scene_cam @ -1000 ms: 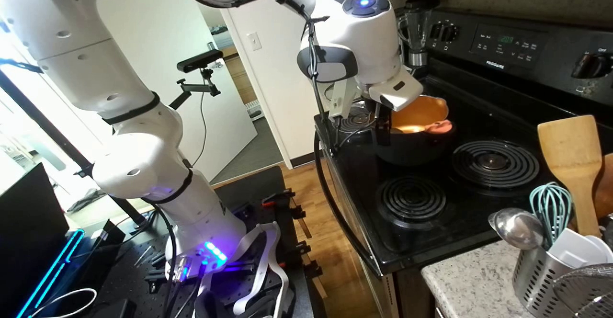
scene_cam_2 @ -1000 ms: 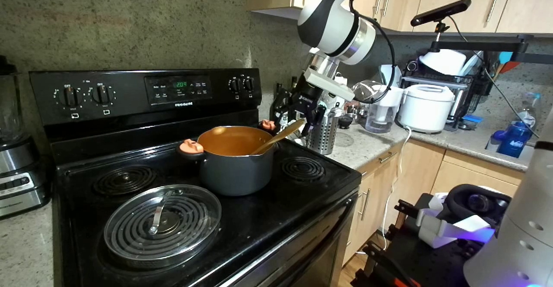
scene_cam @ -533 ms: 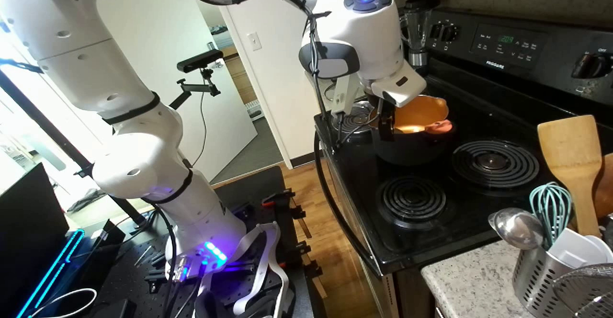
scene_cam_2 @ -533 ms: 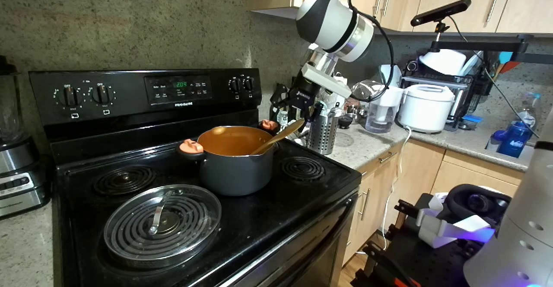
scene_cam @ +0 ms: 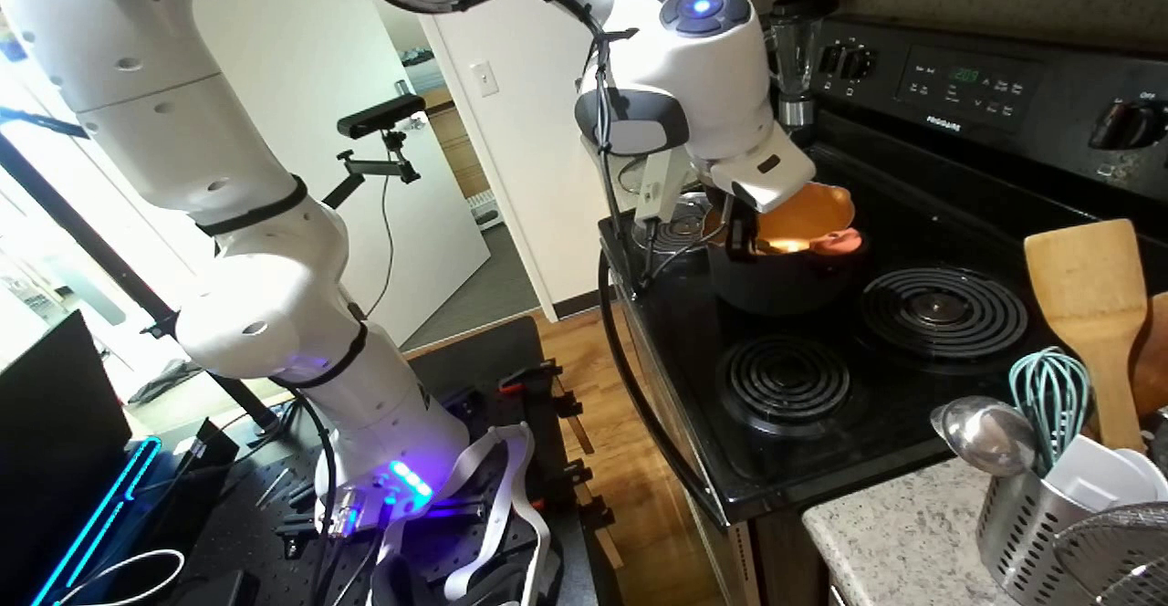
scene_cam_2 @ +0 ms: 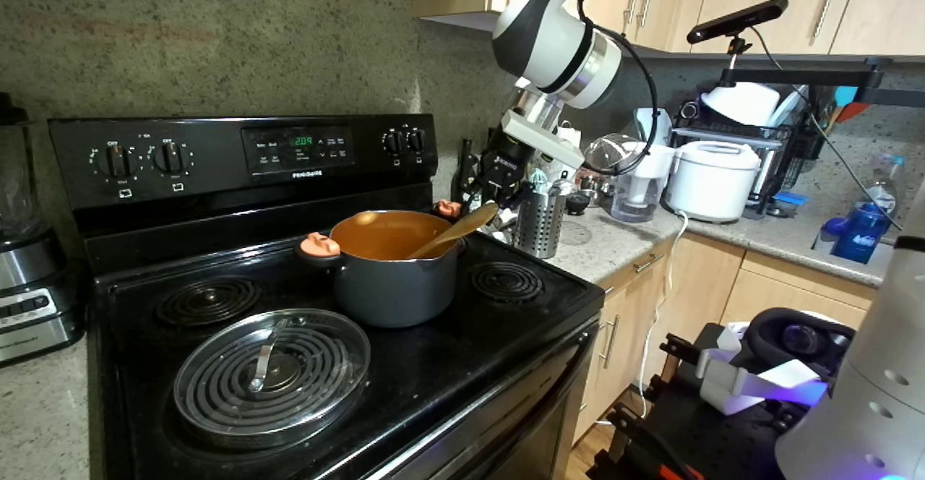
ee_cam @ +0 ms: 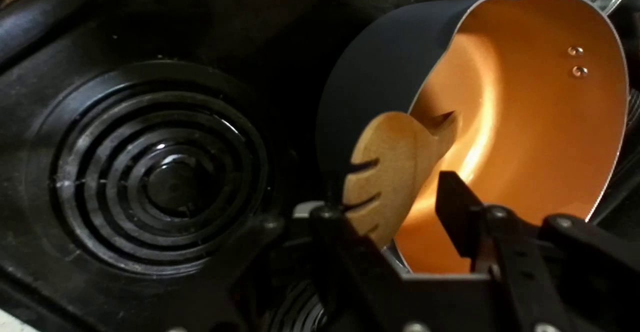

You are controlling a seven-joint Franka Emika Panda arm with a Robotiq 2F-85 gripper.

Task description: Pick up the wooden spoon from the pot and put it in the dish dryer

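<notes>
The wooden spoon (scene_cam_2: 462, 227) leans over the rim of the dark-sided, orange-lined pot (scene_cam_2: 394, 296), its notched broad end up and its other end inside. My gripper (scene_cam_2: 498, 198) is at that raised end. In the wrist view the notched wood (ee_cam: 392, 167) lies between the fingers (ee_cam: 457, 217), which are partly closed. A clear gap shows between the wood and the right finger; whether the dark left finger touches it I cannot tell. In an exterior view the arm hides most of the spoon. A perforated metal holder (scene_cam: 1027, 533) with utensils stands on the counter.
A glass lid with a metal handle (scene_cam_2: 264, 361) lies on a front burner. The pot's handles carry orange covers (scene_cam_2: 320, 245) that jut out sideways. Bare coil burners (ee_cam: 175, 182) surround the pot. A whisk (scene_cam: 1049, 396), ladle (scene_cam: 985, 437) and spatula (scene_cam: 1090, 296) stick up from the holder.
The fingers have drawn closer together around the spoon's upper end. The gripper has moved slightly over towards the pot, and the spoon's raised end has shifted the same way.
</notes>
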